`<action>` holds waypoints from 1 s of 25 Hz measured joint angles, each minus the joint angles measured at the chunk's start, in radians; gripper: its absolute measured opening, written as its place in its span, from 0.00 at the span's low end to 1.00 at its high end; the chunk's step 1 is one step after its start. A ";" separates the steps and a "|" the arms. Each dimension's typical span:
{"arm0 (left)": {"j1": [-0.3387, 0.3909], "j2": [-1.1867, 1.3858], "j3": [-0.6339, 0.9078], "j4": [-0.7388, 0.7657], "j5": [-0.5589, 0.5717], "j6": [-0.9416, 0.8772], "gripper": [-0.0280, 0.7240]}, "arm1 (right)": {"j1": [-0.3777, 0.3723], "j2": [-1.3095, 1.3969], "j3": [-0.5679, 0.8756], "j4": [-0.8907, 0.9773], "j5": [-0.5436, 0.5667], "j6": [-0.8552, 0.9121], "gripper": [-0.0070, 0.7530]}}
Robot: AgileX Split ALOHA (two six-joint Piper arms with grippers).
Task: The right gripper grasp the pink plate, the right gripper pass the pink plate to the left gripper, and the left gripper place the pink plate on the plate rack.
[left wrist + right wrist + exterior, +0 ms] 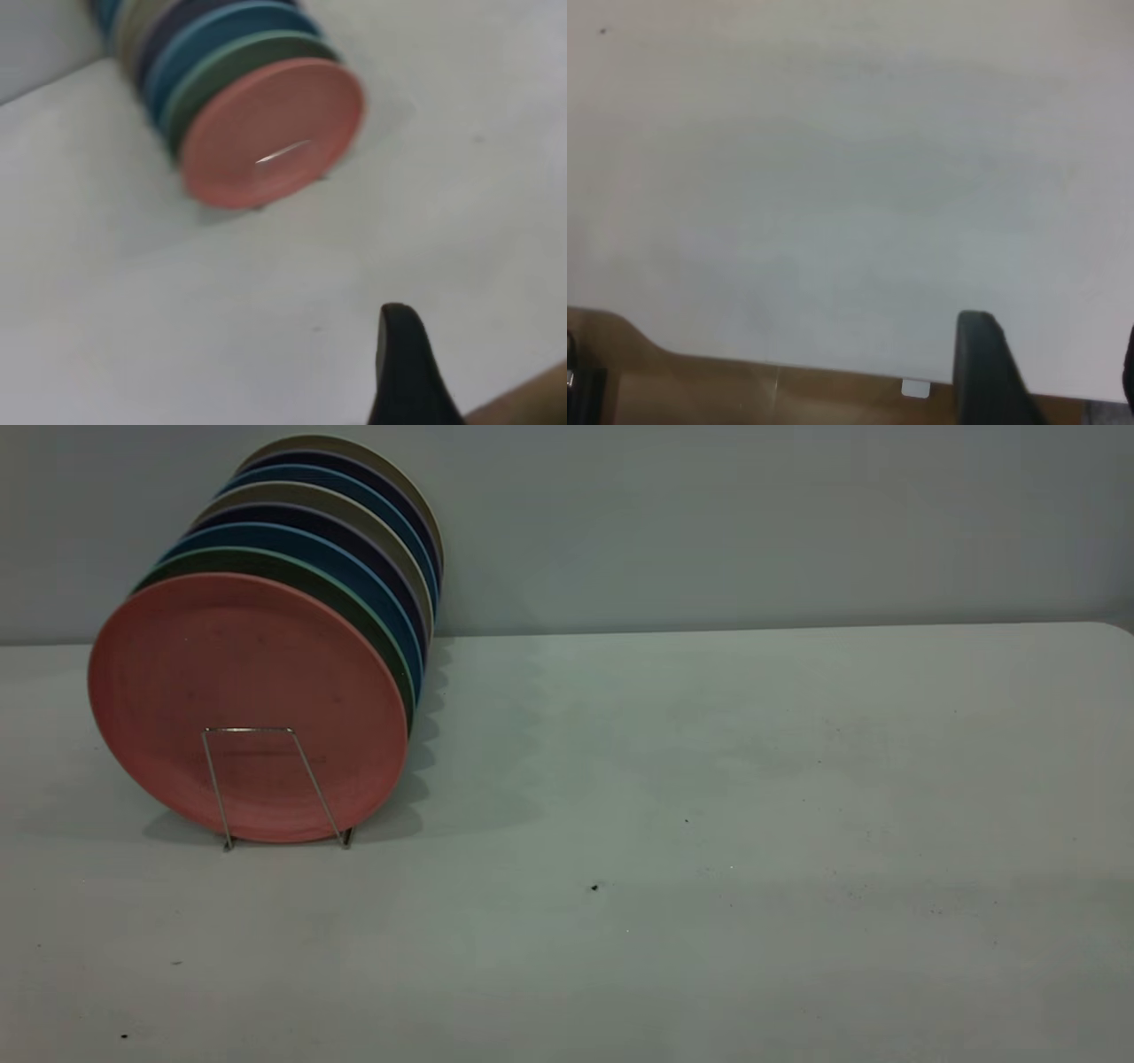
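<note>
The pink plate [239,673] stands upright at the front of the plate rack [252,731], behind its foremost wire loop, at the left of the table. It also shows in the left wrist view [275,124], with the rack's loop [283,152] glinting across it. My left gripper [485,332] hangs over bare table well away from the plate; only one black finger [403,363] shows, with nothing beside it, so it is open and empty. My right gripper [1054,336] is open and empty over the table's edge. Neither gripper is in the exterior view.
Several more plates [354,540], green, blue, dark and beige, stand in the rack behind the pink one. The white table [709,824] stretches to the right of the rack. Brown floor [744,390] shows past the table's edge.
</note>
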 joint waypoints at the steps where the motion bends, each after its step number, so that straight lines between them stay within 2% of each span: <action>1: 0.000 -0.014 0.004 0.025 0.000 -0.037 0.66 | 0.000 0.000 0.000 0.000 0.000 0.000 0.52; 6: 0.000 -0.123 0.124 0.145 0.000 -0.229 0.66 | 0.000 0.000 0.000 0.000 -0.002 0.000 0.52; 10: 0.000 -0.207 0.304 0.179 0.000 -0.245 0.66 | 0.000 0.000 0.000 0.000 -0.002 0.000 0.52; 17: 0.000 -0.306 0.613 0.148 -0.001 -0.246 0.66 | 0.000 0.000 0.000 0.000 -0.002 0.000 0.52; 25: 0.000 -0.388 0.656 0.129 -0.035 -0.246 0.66 | 0.000 0.000 0.000 0.000 -0.002 0.000 0.52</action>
